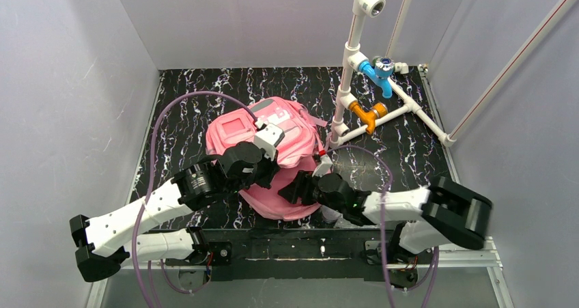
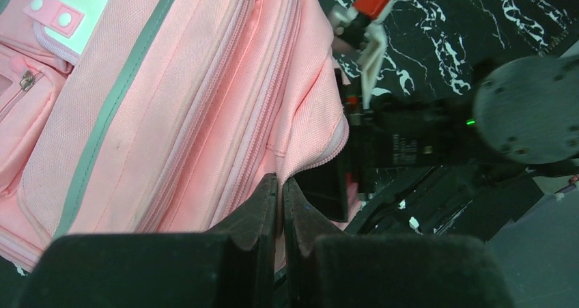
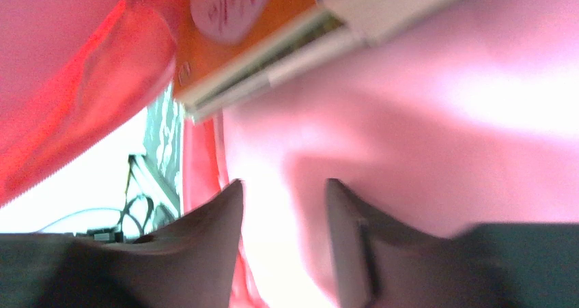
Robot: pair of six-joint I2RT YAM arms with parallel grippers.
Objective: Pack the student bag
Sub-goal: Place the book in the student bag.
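The pink student bag (image 1: 276,127) lies in the middle of the black marbled table, its opening toward the arms. My left gripper (image 1: 265,177) is shut on the pink fabric edge of the bag's opening; in the left wrist view the closed gripper (image 2: 280,185) pinches the bag (image 2: 157,110) by that flap. My right gripper (image 1: 292,187) reaches into the opening. In the right wrist view it (image 3: 283,192) is open, with pink lining (image 3: 423,137) all round. An orange-covered book (image 3: 273,42) with white page edges lies inside the bag just beyond the fingers.
A white PVC pipe frame (image 1: 355,55) with a blue fitting (image 1: 379,76) and an orange fitting (image 1: 369,113) stands at the back right. The small white piece with a red cap (image 1: 321,159) by the bag's right side is part of my right arm. White walls enclose the table.
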